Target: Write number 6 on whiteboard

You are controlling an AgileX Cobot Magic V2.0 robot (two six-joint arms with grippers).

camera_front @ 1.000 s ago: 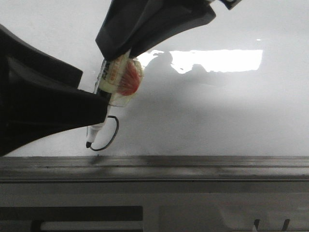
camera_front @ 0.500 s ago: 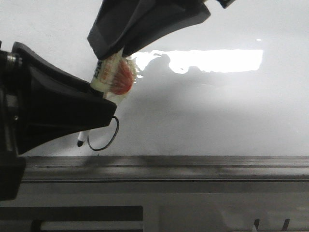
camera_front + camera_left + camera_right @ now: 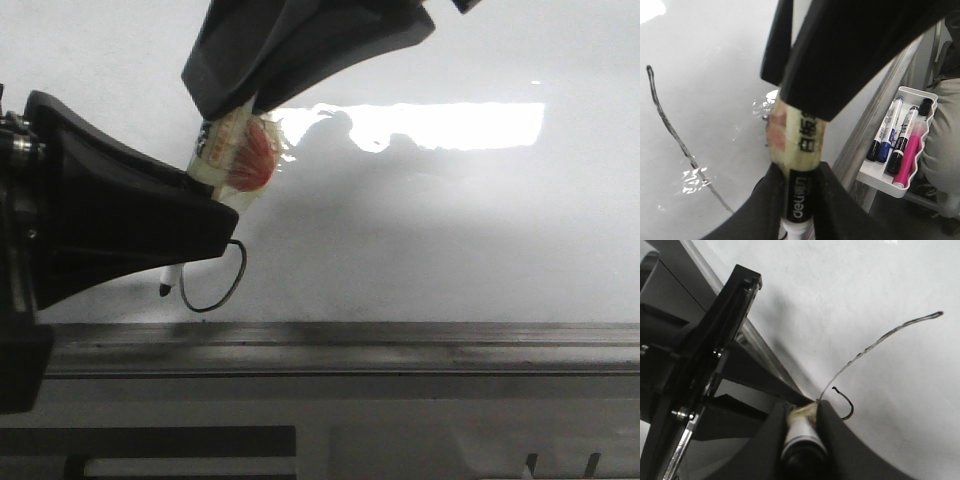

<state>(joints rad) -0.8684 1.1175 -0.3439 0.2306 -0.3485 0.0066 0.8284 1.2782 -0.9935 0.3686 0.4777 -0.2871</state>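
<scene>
Open whiteboard (image 3: 450,230) right of marker (image 3: 232,155)

From the front I see the whiteboard (image 3: 450,230) lit from above: a bright rectangular glare patch (image 3: 440,124) burns out to pure white on its glossy far surface, its left edge broken by dark reflected shapes. Around it the board falls off to soft grey. My two arms are nearly black silhouettes with little detail, and a faint shadow spreads right of the marker (image 3: 232,160). The picture is grainy and slightly soft. In my left wrist view small glints sparkle on the board and my near fingers (image 3: 840,200) blur. My right wrist view is even and dim, with soft shadow beside the left arm.
</scene>
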